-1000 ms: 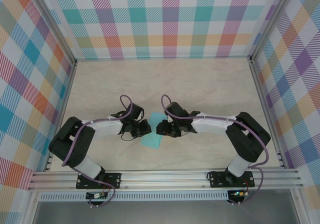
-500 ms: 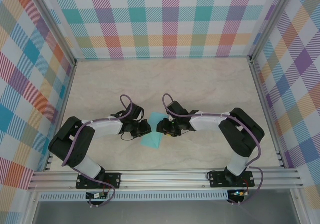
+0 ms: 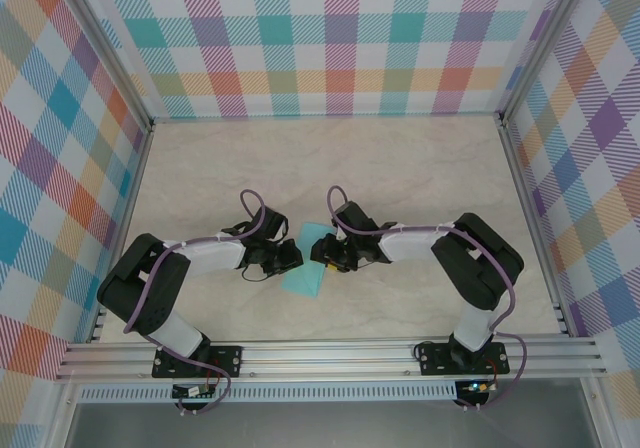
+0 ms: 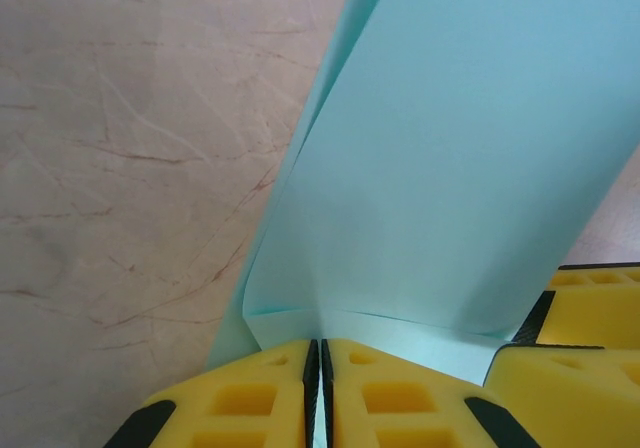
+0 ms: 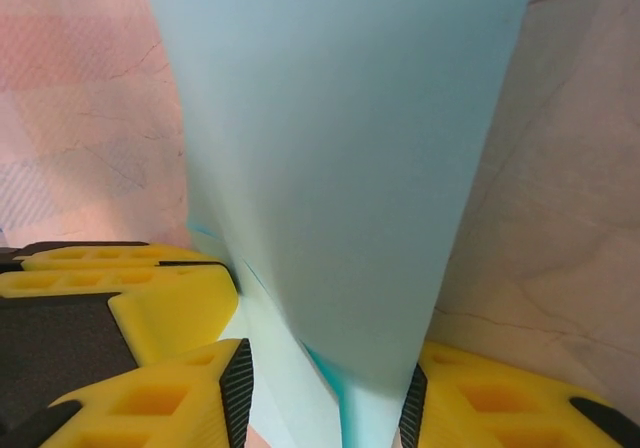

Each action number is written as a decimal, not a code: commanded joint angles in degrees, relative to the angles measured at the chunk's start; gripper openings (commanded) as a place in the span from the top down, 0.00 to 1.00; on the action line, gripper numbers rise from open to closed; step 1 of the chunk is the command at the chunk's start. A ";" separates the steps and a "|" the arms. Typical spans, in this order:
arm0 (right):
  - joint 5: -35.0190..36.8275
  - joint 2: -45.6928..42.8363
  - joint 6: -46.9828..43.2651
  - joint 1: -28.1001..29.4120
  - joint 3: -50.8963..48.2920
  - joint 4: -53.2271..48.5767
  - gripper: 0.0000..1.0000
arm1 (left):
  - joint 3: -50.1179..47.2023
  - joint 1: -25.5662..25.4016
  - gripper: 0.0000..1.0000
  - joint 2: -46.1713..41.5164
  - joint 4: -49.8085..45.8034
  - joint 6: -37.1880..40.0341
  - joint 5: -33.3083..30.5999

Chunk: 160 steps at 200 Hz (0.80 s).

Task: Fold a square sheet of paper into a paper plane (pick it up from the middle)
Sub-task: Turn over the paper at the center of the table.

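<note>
The left gripper (image 4: 318, 353) is clamping its two yellow fingers flat together on a folded edge of the square sheet of paper (image 4: 450, 168), with only the thin layers between the pads. The right gripper (image 5: 325, 393) is standing with its jaws apart, straddling the opposite side of the sheet. The paper is passing through the gap without being visibly pressed from either side, so this gripper is judged to be open around the sheet rather than holding it. Outward from the fingers, the turquoise sheet is rising away as a smooth, bowed panel, with a soft crease running up from the left pinch. In the overhead view it is sitting between the two wrists, its near corner reaching out over the marble-patterned table (image 3: 400, 168); whether that corner is touching the surface cannot be told. The sheet is looking very light and limp — it will probably be buckling wherever it is squeezed hard, slipping from a loose hold, and tearing if the arms are pulling against each other. The safest hold is likely a light pinch on an existing fold — there the doubled layers are stiffer.
</note>
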 commanded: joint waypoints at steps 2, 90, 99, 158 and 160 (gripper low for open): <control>-2.18 -0.26 0.60 0.21 -2.65 5.35 0.55 | 0.27 -0.86 0.87 -0.71 -3.02 0.62 -1.35; -5.38 0.94 -2.55 1.79 -4.46 8.75 0.69 | 0.27 -0.89 0.85 -3.65 -3.30 -1.50 -2.74; -5.60 1.27 -2.71 1.85 -4.33 8.95 0.72 | 0.14 -0.89 0.85 -4.13 -3.39 -1.64 -2.81; -1.21 -4.60 -7.95 1.96 -1.55 -1.78 0.90 | -1.68 -0.89 0.78 -15.86 -11.55 -3.16 -10.74; -0.98 -5.04 -8.27 2.05 -1.45 -2.42 0.91 | -1.81 -0.89 0.77 -16.37 -12.13 -3.20 -11.19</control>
